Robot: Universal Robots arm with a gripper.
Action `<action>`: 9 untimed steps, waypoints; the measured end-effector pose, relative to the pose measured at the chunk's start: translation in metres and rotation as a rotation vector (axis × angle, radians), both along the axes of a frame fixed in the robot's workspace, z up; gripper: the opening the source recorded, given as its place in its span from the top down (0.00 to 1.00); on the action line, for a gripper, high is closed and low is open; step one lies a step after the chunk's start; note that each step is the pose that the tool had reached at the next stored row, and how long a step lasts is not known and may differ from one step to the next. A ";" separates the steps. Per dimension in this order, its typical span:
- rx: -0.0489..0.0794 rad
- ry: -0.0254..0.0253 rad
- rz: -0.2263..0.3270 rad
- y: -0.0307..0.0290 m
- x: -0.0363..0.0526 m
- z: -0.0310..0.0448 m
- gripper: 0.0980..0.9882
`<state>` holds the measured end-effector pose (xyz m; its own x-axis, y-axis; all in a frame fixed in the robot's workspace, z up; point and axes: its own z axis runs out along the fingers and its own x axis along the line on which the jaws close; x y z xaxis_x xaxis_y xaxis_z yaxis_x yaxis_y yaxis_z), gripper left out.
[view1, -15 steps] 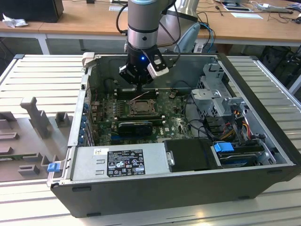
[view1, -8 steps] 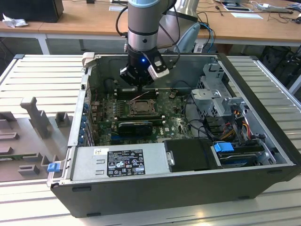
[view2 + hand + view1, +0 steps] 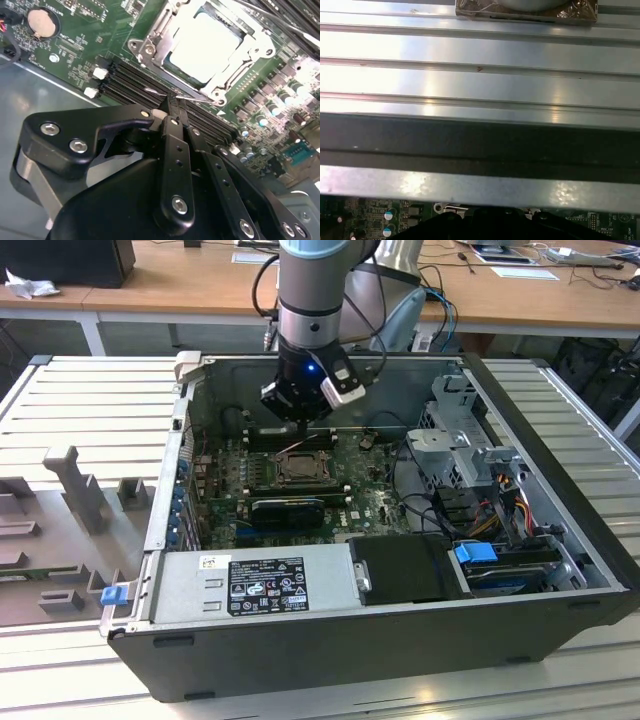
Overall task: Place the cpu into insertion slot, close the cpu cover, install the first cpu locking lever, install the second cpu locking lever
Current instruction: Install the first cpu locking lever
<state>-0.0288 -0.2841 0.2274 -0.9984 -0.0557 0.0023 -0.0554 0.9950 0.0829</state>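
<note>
The cpu (image 3: pixel 202 45) lies flat in the insertion slot (image 3: pixel 297 469) on the green motherboard, so the contact field is covered. The silvery cpu cover (image 3: pixel 152 35) is down around the chip, whose pale face shows through the window. A thin metal locking lever (image 3: pixel 192 98) runs along the socket edge nearest the gripper. My gripper (image 3: pixel 172 106) is shut, with its tips right at that lever's end beside the black memory slots (image 3: pixel 125 82). I cannot tell whether the tips touch the lever. In the exterior view the gripper (image 3: pixel 300 424) hangs just behind the socket.
The open computer case (image 3: pixel 560 490) lies on a ribbed aluminium table (image 3: pixel 480 50). A black fan shroud (image 3: pixel 400 568) and the power supply (image 3: pixel 250 585) sit at the front. The drive cage (image 3: pixel 465 440) and cables stand at the exterior view's right. A coin battery (image 3: pixel 41 22) is nearby.
</note>
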 end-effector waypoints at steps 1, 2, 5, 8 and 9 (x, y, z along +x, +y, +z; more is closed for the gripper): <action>0.000 0.0000 0.001 0.0000 0.0009 -0.0004 0.99; 0.000 0.0000 0.002 0.0000 0.0021 -0.0008 0.99; 0.000 -0.0001 0.005 0.0000 0.0068 -0.0028 0.99; 0.000 0.0000 0.008 0.0001 0.0115 -0.0070 0.99; 0.000 -0.0001 0.009 0.0001 0.0118 -0.0082 0.99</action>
<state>-0.0171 -0.2839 0.2192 -0.9979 -0.0643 0.0022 -0.0639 0.9945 0.0829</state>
